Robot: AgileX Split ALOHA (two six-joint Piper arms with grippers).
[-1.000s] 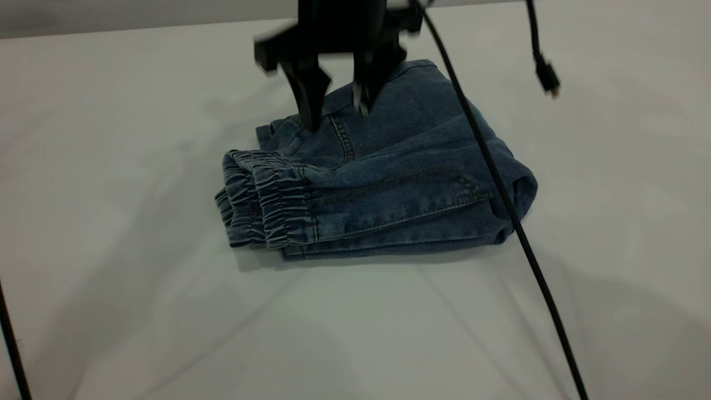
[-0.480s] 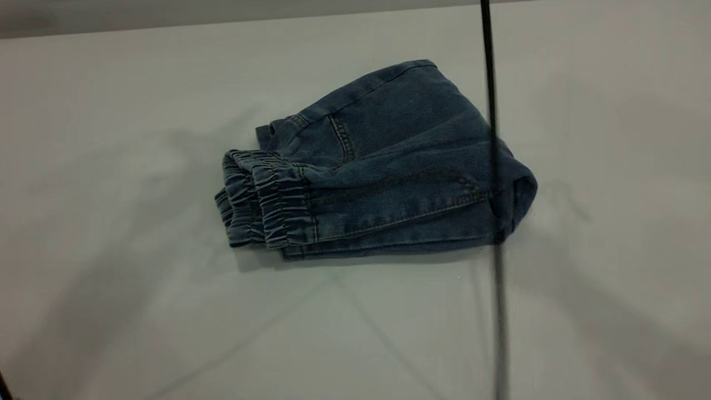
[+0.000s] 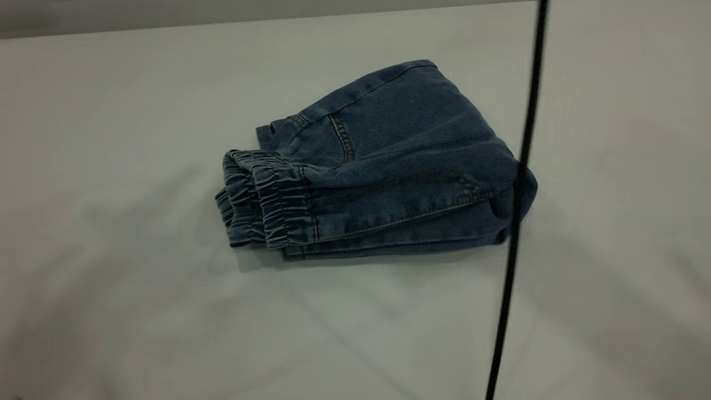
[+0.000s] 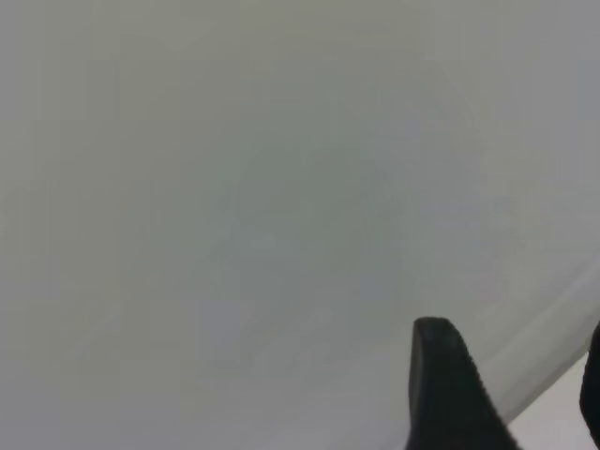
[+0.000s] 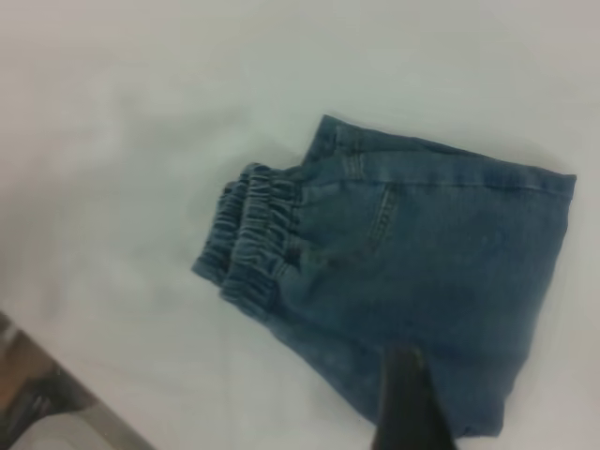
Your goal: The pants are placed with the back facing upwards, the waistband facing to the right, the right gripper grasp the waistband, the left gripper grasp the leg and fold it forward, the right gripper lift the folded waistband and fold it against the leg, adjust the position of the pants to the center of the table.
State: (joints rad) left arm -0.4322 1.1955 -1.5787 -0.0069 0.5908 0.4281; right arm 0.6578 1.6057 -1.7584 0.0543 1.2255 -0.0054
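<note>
Now the pants [image 3: 389, 166] lie folded on the table [image 3: 111, 111]; claw states unclear.

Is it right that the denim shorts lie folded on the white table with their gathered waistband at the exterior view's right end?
Not quite. The pants do lie folded on the table, but the exterior view shows the waistband at the bundle's left end, not its right.

A second ago a black hand hung over the far part of the folded pants [image 3: 383, 166], at their 12 o'clock; it has since left the exterior view. The black cable [image 3: 519, 194] has swung toward 3 o'clock and now crosses the pants' folded end.
</note>
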